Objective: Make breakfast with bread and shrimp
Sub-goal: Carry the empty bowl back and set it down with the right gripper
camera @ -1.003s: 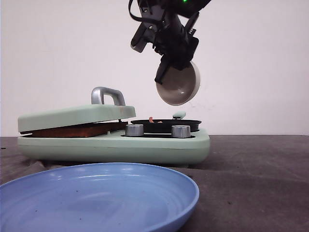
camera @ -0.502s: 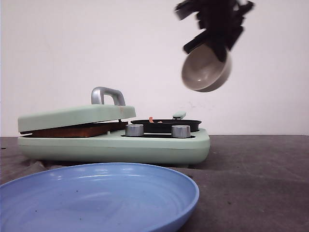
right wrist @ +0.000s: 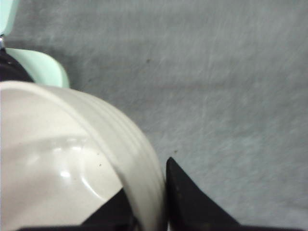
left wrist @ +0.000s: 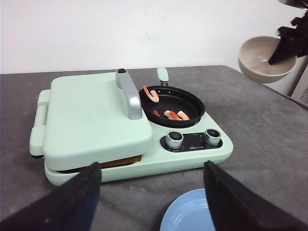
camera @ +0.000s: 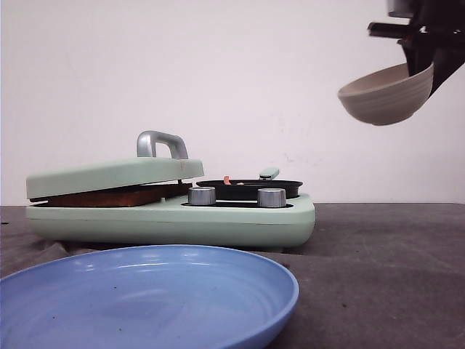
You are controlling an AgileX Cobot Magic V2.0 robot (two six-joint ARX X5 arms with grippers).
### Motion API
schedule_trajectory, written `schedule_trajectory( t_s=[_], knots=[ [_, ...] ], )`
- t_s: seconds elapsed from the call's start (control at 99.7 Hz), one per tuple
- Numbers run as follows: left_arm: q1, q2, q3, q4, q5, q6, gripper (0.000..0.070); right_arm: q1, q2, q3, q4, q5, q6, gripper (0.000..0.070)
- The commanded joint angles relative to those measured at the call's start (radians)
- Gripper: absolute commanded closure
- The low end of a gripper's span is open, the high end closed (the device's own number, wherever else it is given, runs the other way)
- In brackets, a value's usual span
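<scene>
A brown crust edge of the bread [camera: 109, 196] [left wrist: 120, 162] shows under the shut mint-green lid [left wrist: 96, 110]. Orange-pink shrimp [left wrist: 175, 115] lie in the black pan [left wrist: 173, 98]; from the front only a speck of shrimp [camera: 227, 179] shows above the rim. My right gripper [camera: 429, 64] [right wrist: 154, 207] is shut on the rim of a beige bowl [camera: 385, 94] [left wrist: 263, 57] [right wrist: 72, 159], high in the air to the right of the appliance, mouth nearly upward. My left gripper [left wrist: 151, 192] hangs open in front of the appliance, holding nothing.
The mint-green cooker [camera: 182, 222] has a silver lid handle [camera: 161, 143] and two silver knobs [camera: 202, 195]. A blue plate [camera: 145, 291] [left wrist: 187, 214] lies in front of it on the dark grey table [camera: 385, 276]. A white wall stands behind.
My right gripper has carried the beige bowl from above the pan to the far right, and the bowl has turned from tipped downward to nearly upright. The left gripper's earlier state is not shown.
</scene>
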Motion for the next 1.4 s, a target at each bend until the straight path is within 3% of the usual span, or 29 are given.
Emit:
schedule_trajectory(
  t_s=[0.0, 0.161, 0.502, 0.702, 1.395],
  knots=[
    [-0.002, -0.003, 0.002, 0.009, 0.0, 0.008, 0.0348, -0.024, 0.013, 0.016, 0.015, -0.098, 0.016, 0.07],
    [-0.002, -0.003, 0.002, 0.009, -0.008, 0.008, 0.0348, -0.075, 0.013, -0.053, 0.047, -0.208, 0.017, 0.07],
    [-0.002, -0.003, 0.002, 0.009, -0.018, 0.008, 0.0348, -0.082, 0.014, -0.392, 0.32, -0.28, 0.048, 0.07],
    [-0.002, -0.003, 0.002, 0.009, -0.018, 0.008, 0.0348, -0.082, 0.04, -0.537, 0.448, -0.277, 0.077, 0.07],
    [-0.002, -0.003, 0.002, 0.009, -0.018, 0.008, 0.0348, -0.086, 0.095, -0.562, 0.496, -0.228, 0.091, 0.07]
  ],
)
